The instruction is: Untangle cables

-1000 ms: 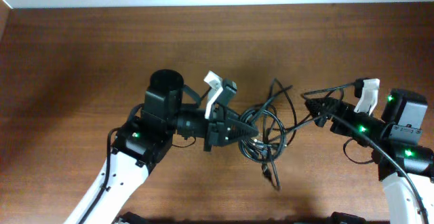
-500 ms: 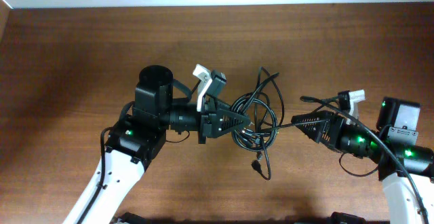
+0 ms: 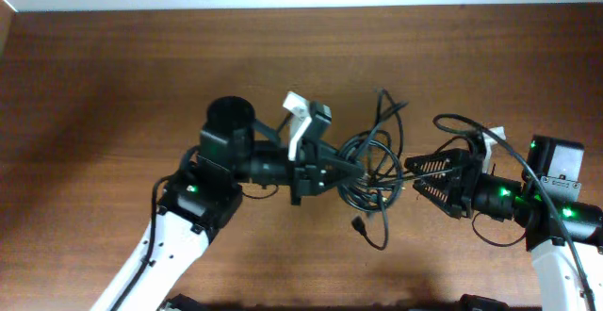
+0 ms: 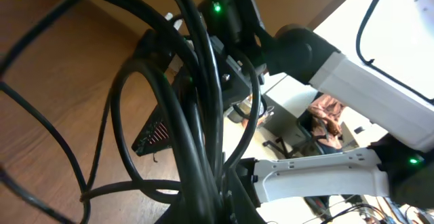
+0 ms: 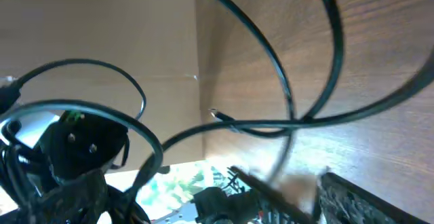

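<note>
The cables form a tangle of thin black loops at the table's middle, one loop reaching up and a plug end trailing toward the front. My left gripper is shut on the bundle from the left; in the left wrist view the cables rise thick out of the left gripper. My right gripper stands open just right of the tangle, its fingers pointing at it. In the right wrist view a cable strand crosses above the right gripper, blurred.
The brown wooden table runs to a pale wall edge at the back. The left arm's black and white body lies at the lower left, the right arm's at the lower right. The right arm's own wire arcs above it.
The left gripper swung left with the bundle, then came back right. The right gripper turned and moved left and down to the tangle's right side, jaws staying open.
</note>
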